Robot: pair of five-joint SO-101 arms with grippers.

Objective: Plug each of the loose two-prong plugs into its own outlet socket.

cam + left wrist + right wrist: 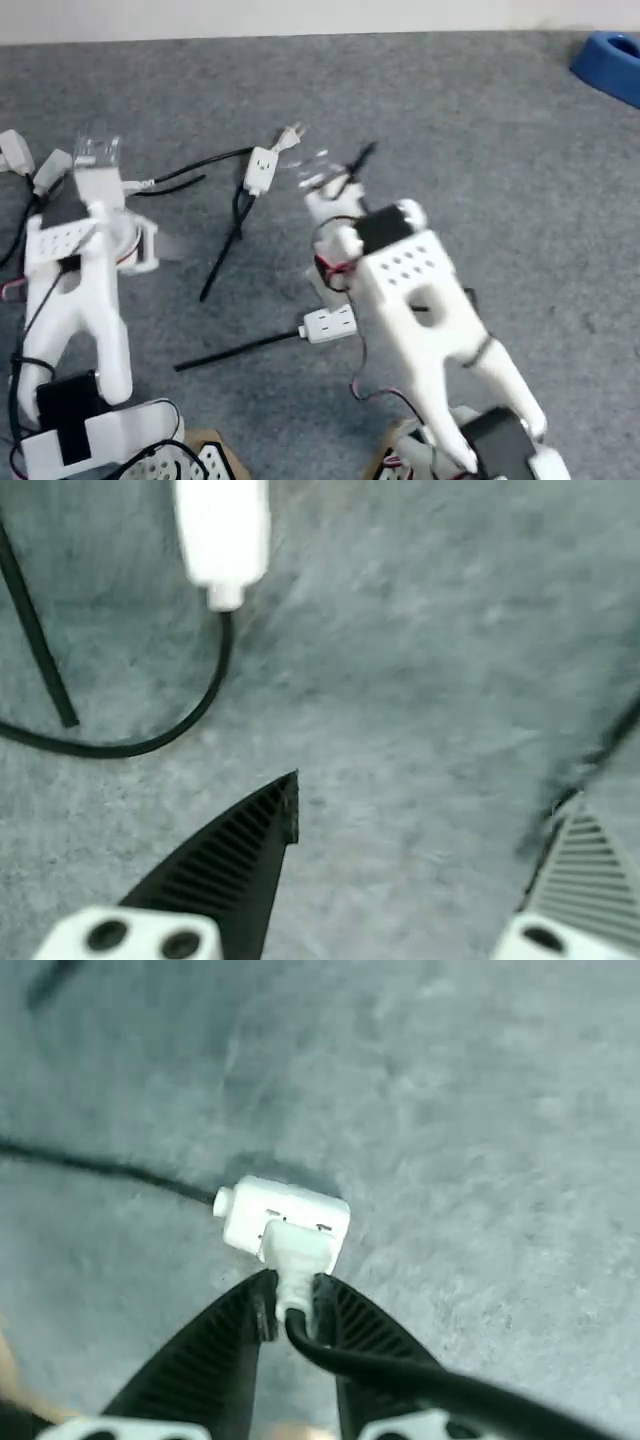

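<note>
Midway across the grey desk [500, 120], my right hand [295, 1295] pinches a white plug [296, 1250] held above its outlet socket [285, 1212]; my left hand [430, 795] hangs spread near the left edge.

On the grey tabletop [520, 180] a white socket [259, 170] lies between the left arm [75, 270] and the right arm [420, 290], a plug [291, 134] just beside it. A second socket [330, 322] on a black cord [240, 350] lies near the right arm.

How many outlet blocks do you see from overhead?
2: one outlet block top center, a second outlet block lower center. White pieces at the left edge may be others.
</note>
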